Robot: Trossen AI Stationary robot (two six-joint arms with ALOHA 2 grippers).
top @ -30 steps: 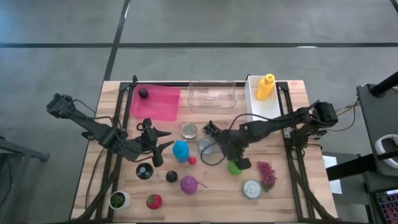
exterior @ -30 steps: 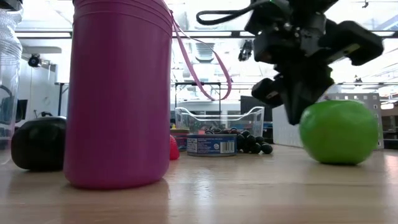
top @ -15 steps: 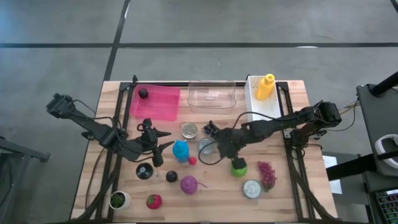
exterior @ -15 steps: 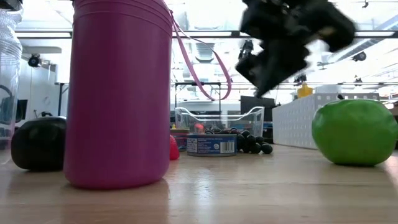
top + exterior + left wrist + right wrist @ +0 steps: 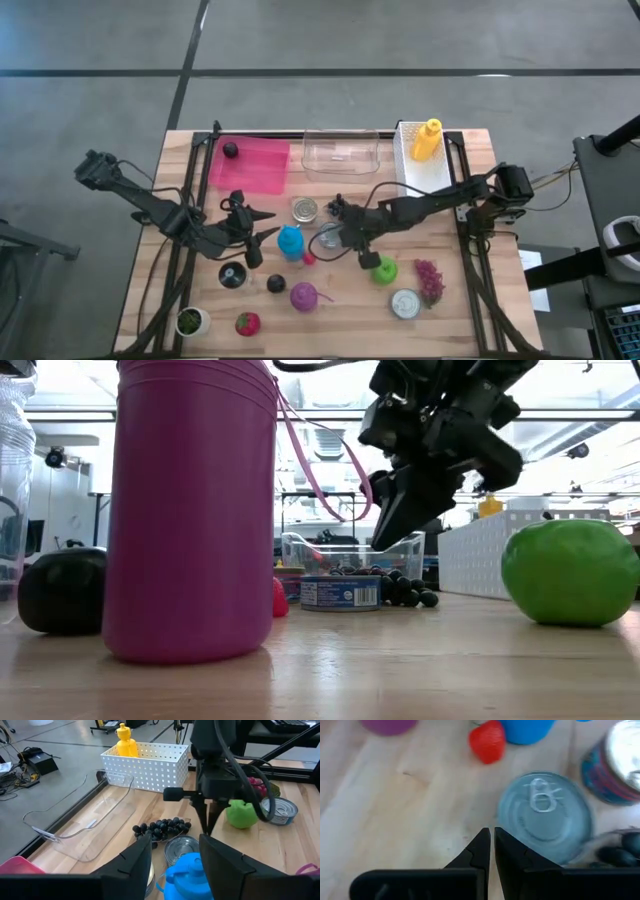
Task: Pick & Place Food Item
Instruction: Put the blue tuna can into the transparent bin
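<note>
A lab: open hall with ceiling lights (image 5: 330,435) and monitors (image 5: 405,528).

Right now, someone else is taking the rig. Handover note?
Right end effector: shut, empty, hanging above the wood table beside the silver-lidded tin can, near the small red strawberry.
Left end effector: holds nothing, parked by the blue plastic bottle.
Green apple sits loose on the table, apart from both arms. Pink tray holds one small dark round item; clear plastic bin looks empty.
Done: no food in grip.
Left: pick the food item and place it.
</note>
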